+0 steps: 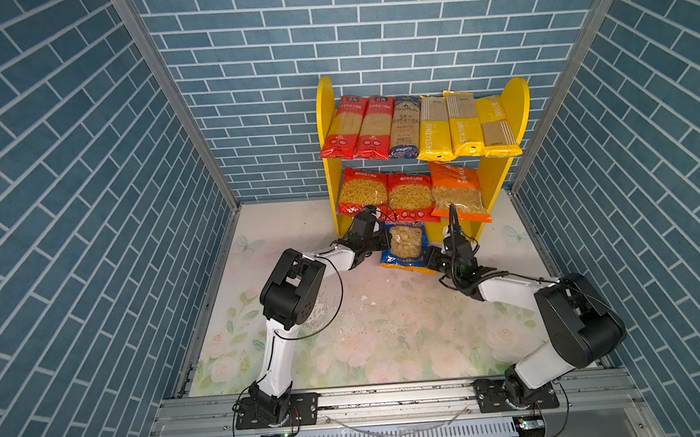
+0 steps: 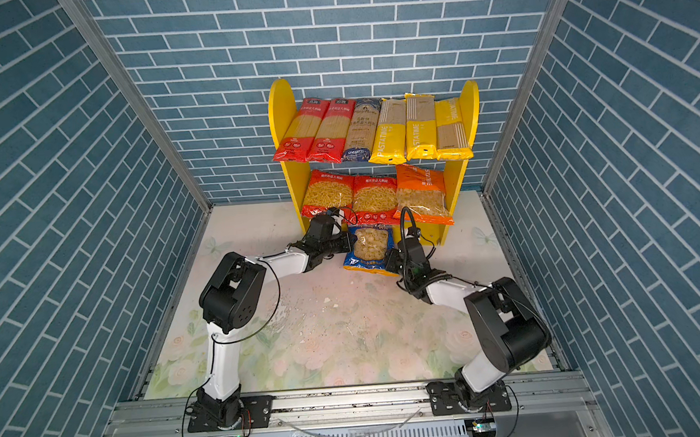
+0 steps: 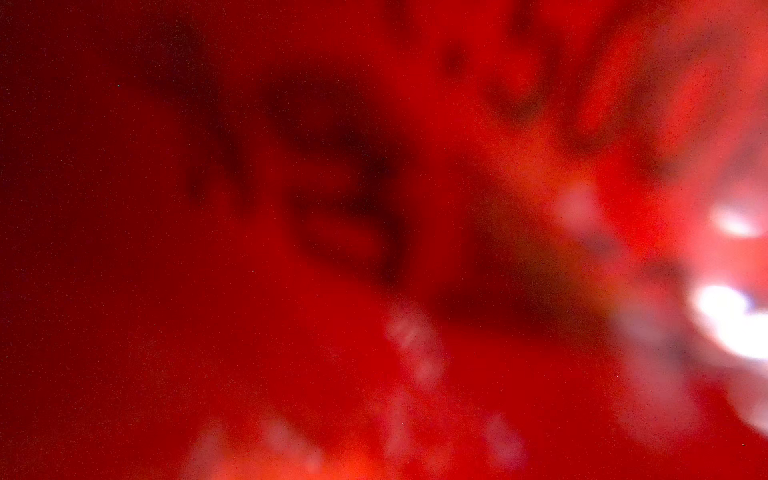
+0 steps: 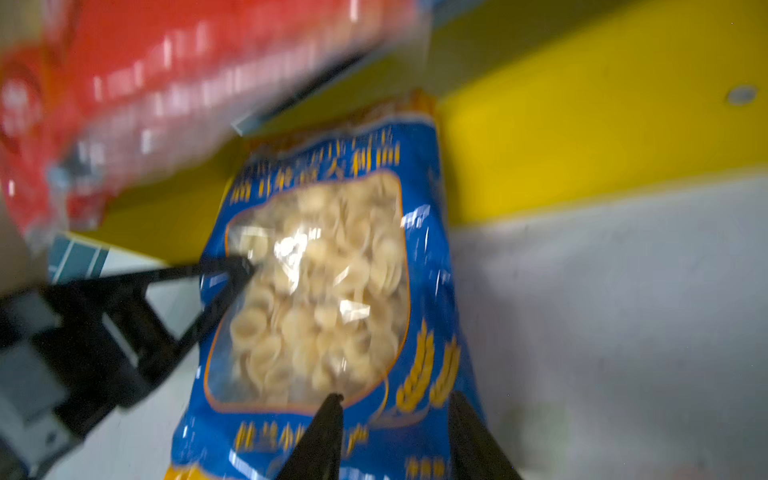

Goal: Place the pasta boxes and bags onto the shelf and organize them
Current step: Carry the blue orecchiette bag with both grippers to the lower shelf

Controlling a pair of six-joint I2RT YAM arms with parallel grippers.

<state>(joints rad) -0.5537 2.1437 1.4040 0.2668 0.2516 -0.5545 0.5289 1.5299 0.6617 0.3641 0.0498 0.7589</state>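
Observation:
A blue pasta bag [image 1: 406,245] [image 2: 369,249] [image 4: 328,291] with a clear window lies tilted against the foot of the shelf [image 1: 325,117] [image 2: 279,107]. My left gripper [image 1: 386,242] [image 2: 352,244] [image 4: 245,266] is shut on the bag's left edge. My right gripper [image 1: 431,260] [image 2: 388,261] [image 4: 395,397] is at the bag's lower right corner with its jaws apart, open. The upper tier holds red [image 1: 355,127], dark blue [image 1: 405,128] and yellow [image 1: 459,125] spaghetti packs. Two red bags [image 1: 384,194] and an orange bag [image 1: 457,190] fill the lower tier. A red blur fills the left wrist view.
Blue brick-pattern walls [image 1: 89,202] close in the floral table [image 1: 389,342] on three sides. White crumbs [image 1: 363,297] lie mid-table. The arms' metal base rail [image 1: 392,396] runs along the front edge. The lower-tier bags overhang the blue bag.

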